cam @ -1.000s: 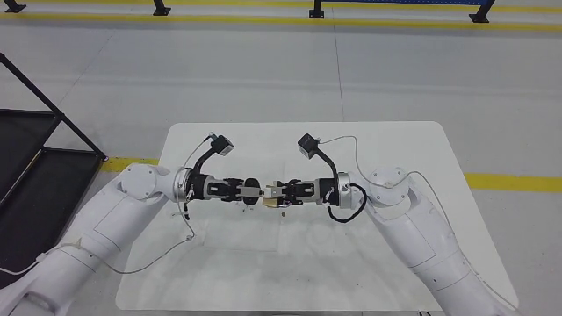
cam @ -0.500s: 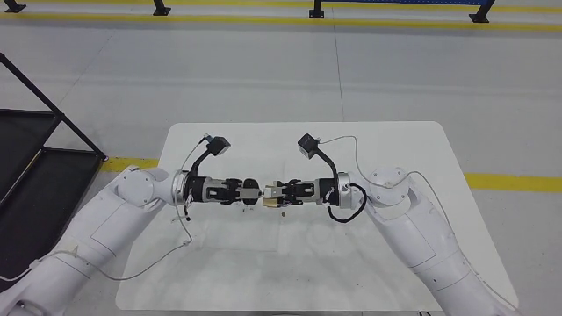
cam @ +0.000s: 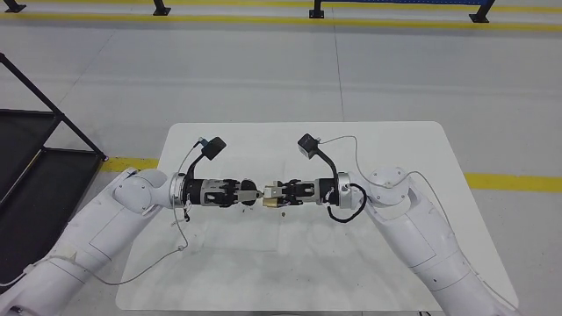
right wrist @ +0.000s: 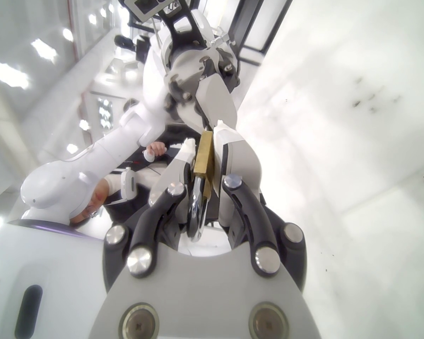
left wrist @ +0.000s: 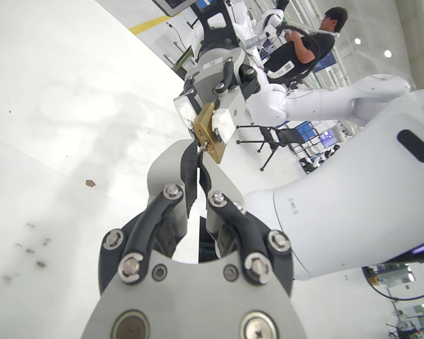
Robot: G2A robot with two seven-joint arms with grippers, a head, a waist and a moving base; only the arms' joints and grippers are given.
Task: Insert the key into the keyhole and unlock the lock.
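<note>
Compared with a second ago, the left arm has rolled at the wrist: in the top view its camera block has swung a little outward, away from the lock (cam: 270, 195), and its elbow has dropped slightly toward the near edge. The right arm and the lock have kept their place. The left fingers (left wrist: 189, 164) are pressed together on the key (left wrist: 204, 147), which is mostly hidden between their black ribbed pads. Only a sliver of bright metal shows, and it meets the end face of the lock at the keyhole. The right fingers (right wrist: 238, 156) are clamped on the flat sides of the lock, white padded tips against a boxy brass body. Its rounded chrome shackle (right wrist: 195, 202) points back toward the palm. The two arms meet tip to tip above the middle of the surface (cam: 395, 149), well apart from every edge, with the lock lifted off it. The surface is a smooth white slab with rounded corners. A small brown speck (left wrist: 89, 183) lies on it near the lock, and a few dark smudges (left wrist: 28, 248) lie farther off.
</note>
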